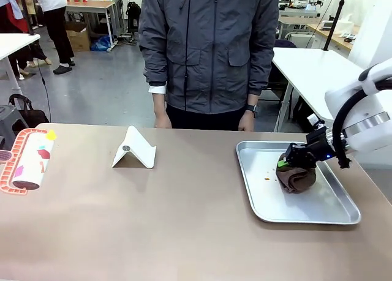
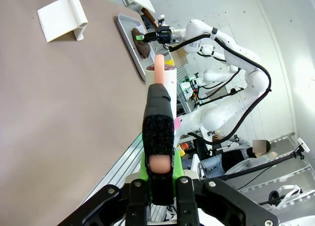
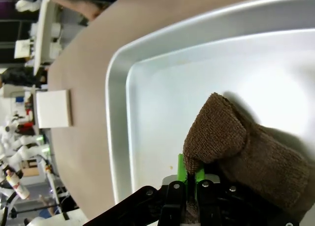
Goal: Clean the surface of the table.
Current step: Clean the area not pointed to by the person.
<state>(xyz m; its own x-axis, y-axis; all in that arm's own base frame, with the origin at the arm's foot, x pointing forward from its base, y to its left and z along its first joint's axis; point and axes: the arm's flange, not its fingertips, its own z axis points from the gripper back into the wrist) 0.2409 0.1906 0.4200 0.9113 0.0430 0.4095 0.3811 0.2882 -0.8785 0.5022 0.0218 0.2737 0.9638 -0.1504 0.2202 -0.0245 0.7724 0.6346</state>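
Now, R jaws pinching brown cloth point(image 1: 296, 178) in tray point(image 1: 269, 202), table point(image 1: 184, 220) beneath.

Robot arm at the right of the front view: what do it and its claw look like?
The right arm is a smooth white, rounded shell with a grey band at one joint, and a thick black cable loops along it. Its right gripper is a small black two-finger claw, blocky and angular, with bright green pads on the fingers.
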